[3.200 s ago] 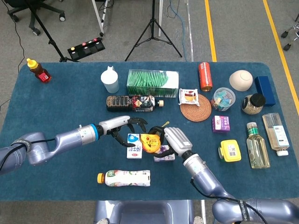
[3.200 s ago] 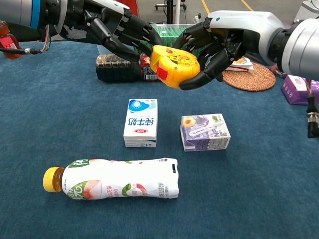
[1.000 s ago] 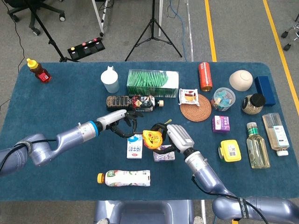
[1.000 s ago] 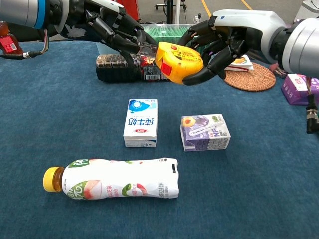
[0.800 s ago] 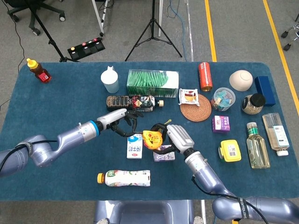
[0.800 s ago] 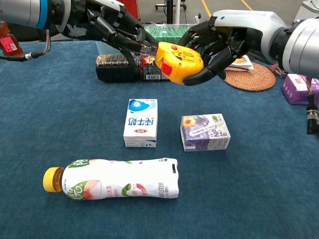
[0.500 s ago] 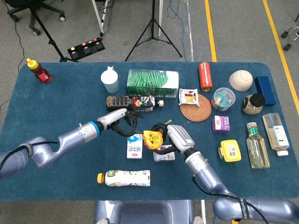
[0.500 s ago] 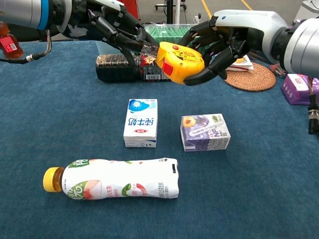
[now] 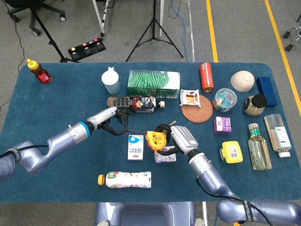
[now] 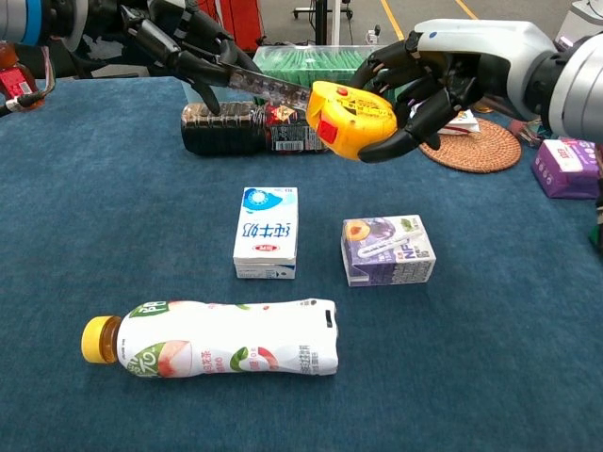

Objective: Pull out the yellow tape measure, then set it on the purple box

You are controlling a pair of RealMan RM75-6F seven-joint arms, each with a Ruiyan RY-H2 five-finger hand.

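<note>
Only Chinese characters legible on blue-white milk carton point(image 10: 267, 231)

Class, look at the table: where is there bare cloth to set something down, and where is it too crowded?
Bare cloth runs along the left side, between the sauce bottle, the white jug and the peach drink bottle. The near right corner below the yellow container is free too. The far right is crowded around the purple box.

Blue-white carton point(image 10: 266, 232) reads 纯牛奶, other labels illegible
</note>
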